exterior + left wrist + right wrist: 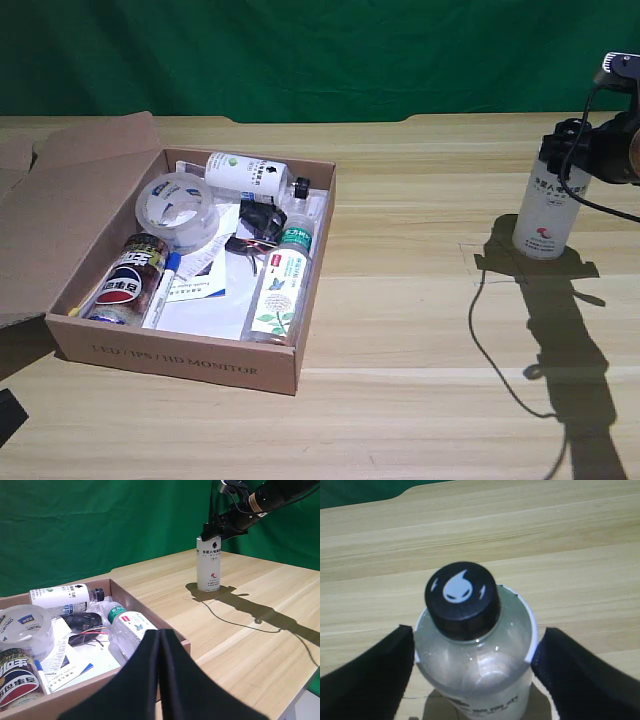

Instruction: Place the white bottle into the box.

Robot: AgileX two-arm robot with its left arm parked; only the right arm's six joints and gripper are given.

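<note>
Grasping step: fingers (367, 680) flank the bottle (475, 665), seemingly not yet clenched; next, close, lift, carry to the box (180, 358).

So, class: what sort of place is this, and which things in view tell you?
Probably a robot test or recording studio: a green backdrop cloth, a bare pale wooden table, and a black robot gripper around a tall white bottle.

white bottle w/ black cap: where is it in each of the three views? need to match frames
Exterior view: the white bottle stands upright on the table at the exterior view's right, far from the box.
Left wrist view: the bottle stands on the table beyond the box, under the right gripper.
Right wrist view: seen from above, cap central, between the gripper's fingers.
Shared landmark: the bottle's black cap.
</note>
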